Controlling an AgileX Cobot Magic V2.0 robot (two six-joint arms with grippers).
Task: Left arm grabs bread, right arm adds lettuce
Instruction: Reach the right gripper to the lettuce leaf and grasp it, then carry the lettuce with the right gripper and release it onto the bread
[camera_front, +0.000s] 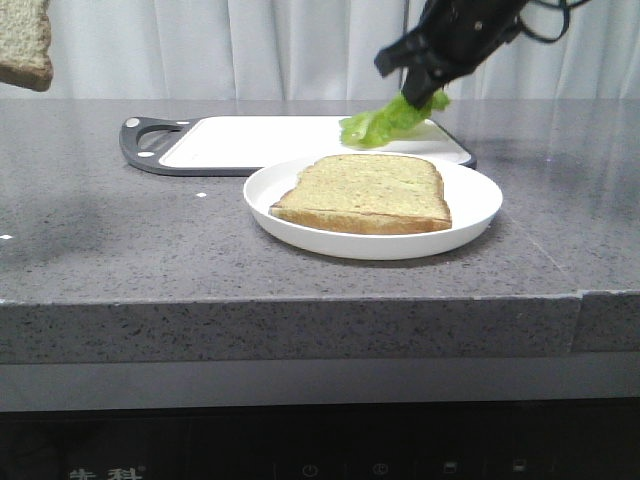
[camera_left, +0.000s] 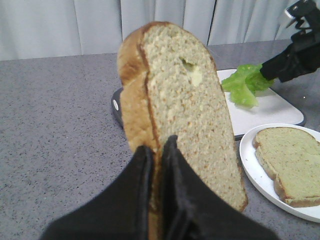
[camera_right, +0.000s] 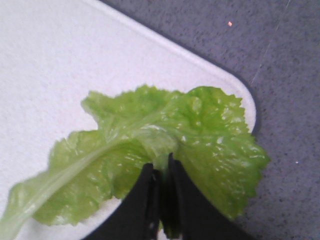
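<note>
My left gripper (camera_left: 157, 147) is shut on the thick speckled bread slice (camera_left: 185, 105) and holds it upright in the air. The bread shows at the top left corner of the front view (camera_front: 25, 45); the left gripper itself is out of that view. My right gripper (camera_right: 161, 167) is shut on the ruffled green lettuce leaf (camera_right: 150, 155). In the front view the right gripper (camera_front: 425, 85) holds the lettuce (camera_front: 385, 120) just above the right end of the cutting board (camera_front: 270, 142), behind the plate.
A white plate (camera_front: 470, 215) with a thinner flat bread slice (camera_front: 365, 193) lies on the grey counter (camera_front: 120, 240) in front of the white cutting board with a dark rim and handle (camera_front: 145, 140). White curtains hang behind.
</note>
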